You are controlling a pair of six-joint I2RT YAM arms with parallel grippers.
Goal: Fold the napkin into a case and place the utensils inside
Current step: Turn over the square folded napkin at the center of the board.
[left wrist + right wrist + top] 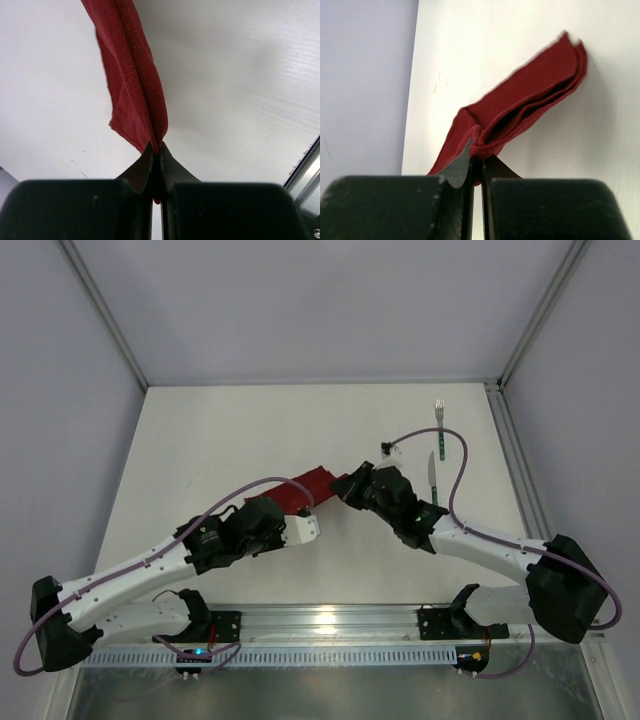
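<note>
The dark red napkin (308, 487) is folded into a narrow layered strip and hangs between my two grippers near the table's middle. My left gripper (286, 504) is shut on the strip's near-left end. In the left wrist view the napkin (134, 85) runs away from the left gripper (159, 147), pinched between shut jaws. My right gripper (342, 486) is shut on the strip's other end. In the right wrist view the bunched napkin (520, 112) sits in the shut right gripper (479, 154). The utensils lie at the right: the fork (439, 423) farther back, the knife (432, 476) nearer.
A purple cable (452, 455) loops above the right arm, close to the knife and fork. The metal frame rail (520, 470) runs along the table's right edge. White tabletop (230, 440) spreads behind and to the left of the napkin.
</note>
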